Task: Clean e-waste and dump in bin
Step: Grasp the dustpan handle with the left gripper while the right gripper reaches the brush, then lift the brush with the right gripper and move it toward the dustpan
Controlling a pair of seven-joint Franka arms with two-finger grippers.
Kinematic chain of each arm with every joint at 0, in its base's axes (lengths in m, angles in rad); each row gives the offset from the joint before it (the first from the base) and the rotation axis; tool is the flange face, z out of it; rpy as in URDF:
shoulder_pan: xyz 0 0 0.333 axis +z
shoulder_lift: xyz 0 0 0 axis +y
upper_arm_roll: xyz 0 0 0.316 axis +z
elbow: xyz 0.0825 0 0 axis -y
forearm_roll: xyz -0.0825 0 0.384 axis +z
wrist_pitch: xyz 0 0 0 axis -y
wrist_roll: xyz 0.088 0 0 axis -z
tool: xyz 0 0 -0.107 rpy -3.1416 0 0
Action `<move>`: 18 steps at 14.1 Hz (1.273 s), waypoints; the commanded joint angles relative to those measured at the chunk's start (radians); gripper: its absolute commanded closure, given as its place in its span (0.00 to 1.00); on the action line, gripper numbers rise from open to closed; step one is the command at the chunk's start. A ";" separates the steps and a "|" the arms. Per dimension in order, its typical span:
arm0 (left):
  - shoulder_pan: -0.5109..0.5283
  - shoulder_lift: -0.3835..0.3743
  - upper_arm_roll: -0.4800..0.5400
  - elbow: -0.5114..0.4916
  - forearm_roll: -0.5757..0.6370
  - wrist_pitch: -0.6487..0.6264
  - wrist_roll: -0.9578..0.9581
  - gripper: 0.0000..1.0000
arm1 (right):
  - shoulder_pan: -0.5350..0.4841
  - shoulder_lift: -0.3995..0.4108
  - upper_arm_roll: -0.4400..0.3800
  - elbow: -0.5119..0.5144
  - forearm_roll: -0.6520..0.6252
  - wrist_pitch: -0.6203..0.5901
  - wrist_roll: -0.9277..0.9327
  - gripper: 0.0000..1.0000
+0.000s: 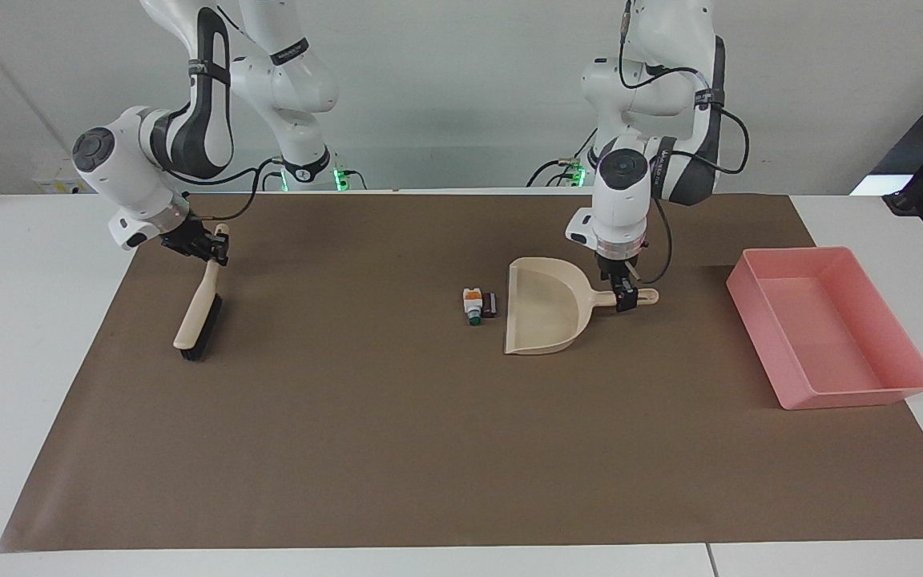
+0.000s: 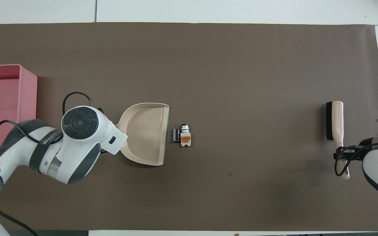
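Observation:
The e-waste lies mid-mat: a white piece with orange and green parts (image 1: 472,305) (image 2: 185,137) touching a dark block (image 1: 490,304) (image 2: 176,135), just off the open lip of the beige dustpan (image 1: 546,308) (image 2: 144,132). My left gripper (image 1: 624,298) is down at the dustpan's handle; in the overhead view the left wrist hides it. My right gripper (image 1: 209,244) (image 2: 341,154) is shut on the handle of the brush (image 1: 195,316) (image 2: 336,121), which slants down with its bristle end at the mat. The pink bin (image 1: 758,328) (image 2: 5,111) stands at the left arm's end.
A brown mat (image 1: 429,449) covers most of the white table (image 1: 21,336). The bin sits on the mat's edge, partly reaching over the white tabletop. The dustpan's handle points toward the bin.

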 commanded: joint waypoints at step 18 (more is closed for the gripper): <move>-0.082 -0.049 0.012 -0.025 0.084 -0.104 0.085 1.00 | 0.857 0.067 0.022 0.173 -0.024 -0.195 0.697 1.00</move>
